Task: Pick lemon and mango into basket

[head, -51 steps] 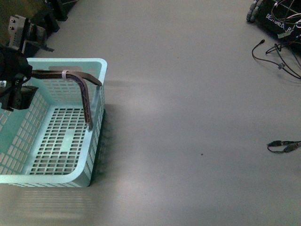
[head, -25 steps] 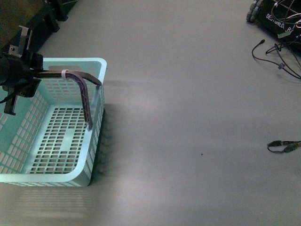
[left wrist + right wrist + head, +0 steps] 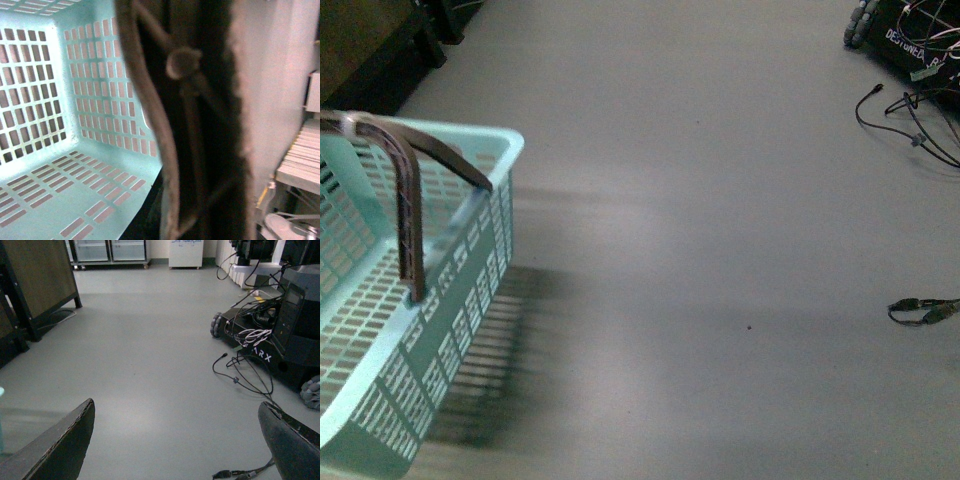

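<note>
The pale teal basket (image 3: pixel 440 330) hangs tilted at the left of the front view, lifted off the grey floor, its brown handles (image 3: pixel 410 215) raised. It looks empty. My left gripper is out of the front view; in the left wrist view it is shut on a brown handle (image 3: pixel 195 125) that fills the picture, with the basket's slotted inside (image 3: pixel 75 100) beside it. My right gripper (image 3: pixel 180 440) is open and empty over bare floor. No lemon or mango shows in any view.
Black cables (image 3: pixel 910 120) and a dark wheeled robot base (image 3: pixel 280 315) lie at the right. A small cable (image 3: pixel 920 312) lies on the floor at the right edge. Dark furniture (image 3: pixel 35 285) stands at the far left.
The basket has been lifted and tilted, swinging toward the camera and to the left. The left gripper has moved out of the front view.
</note>
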You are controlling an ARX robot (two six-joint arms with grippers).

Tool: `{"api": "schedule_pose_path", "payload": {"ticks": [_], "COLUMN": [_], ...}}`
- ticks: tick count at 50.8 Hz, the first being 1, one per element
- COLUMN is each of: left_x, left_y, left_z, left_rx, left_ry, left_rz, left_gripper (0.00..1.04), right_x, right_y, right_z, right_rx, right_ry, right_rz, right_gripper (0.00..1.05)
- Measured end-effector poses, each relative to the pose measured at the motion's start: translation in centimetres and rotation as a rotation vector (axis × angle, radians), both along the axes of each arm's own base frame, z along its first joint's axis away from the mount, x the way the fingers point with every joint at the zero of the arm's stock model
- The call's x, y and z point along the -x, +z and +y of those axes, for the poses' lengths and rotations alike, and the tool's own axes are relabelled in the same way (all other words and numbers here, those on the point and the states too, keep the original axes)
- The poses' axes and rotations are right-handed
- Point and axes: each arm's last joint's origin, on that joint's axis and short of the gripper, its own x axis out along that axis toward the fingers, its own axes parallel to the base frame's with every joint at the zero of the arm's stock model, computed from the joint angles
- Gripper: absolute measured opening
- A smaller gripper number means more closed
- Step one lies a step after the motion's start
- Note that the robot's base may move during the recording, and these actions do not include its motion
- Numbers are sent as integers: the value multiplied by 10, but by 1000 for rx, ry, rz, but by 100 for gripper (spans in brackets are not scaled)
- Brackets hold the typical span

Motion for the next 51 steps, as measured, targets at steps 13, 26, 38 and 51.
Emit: {"api": "schedule_pose_path", "payload": {"ticks": [13, 26, 38, 51], "left_x": [56, 95, 125, 130], "left_y": [114, 169, 207, 212], "left_z": [1, -1, -4, -6], "left_rx": [54, 97, 131, 135], "left_ry": [12, 23, 11, 0], "left_rz": [-247, -344, -431, -438], "left_gripper": [5, 5, 5, 5], "right_x": [0, 0, 0, 0], "right_y": [0, 0, 0, 0], "right_z": [0, 0, 0, 0], "right_rx": [0, 0, 0, 0], "right_ry": [0, 0, 0, 0], "right_rz": [0, 0, 0, 0], "right_gripper": [96, 96, 96, 96]}}
